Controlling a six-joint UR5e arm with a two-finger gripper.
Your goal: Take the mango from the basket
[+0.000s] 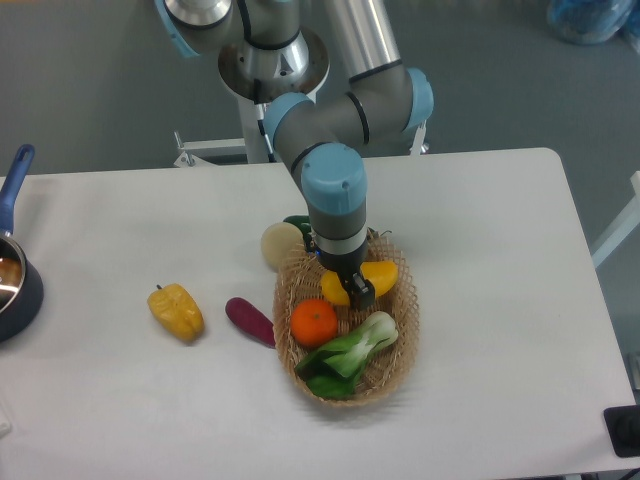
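Note:
The mango point(381, 274) is a glossy yellow-orange oblong fruit in the far part of the tan wicker basket point(405, 320). My gripper point(357, 292) points down into the basket, and its dark fingers are closed across the middle of the mango. The mango's right end tilts up and sits a little above the basket floor. Its left end shows beside the fingers. The wrist hides part of the mango's top.
In the basket, a round orange point(313, 322) and a bok choy point(352, 350) lie in front of the mango. A pale round vegetable point(282, 245) and a green one point(298, 223) touch the basket's far rim. A purple eggplant point(250, 321) and a yellow bell pepper point(176, 311) lie to its left. A blue pot point(12, 280) sits at the table's left edge.

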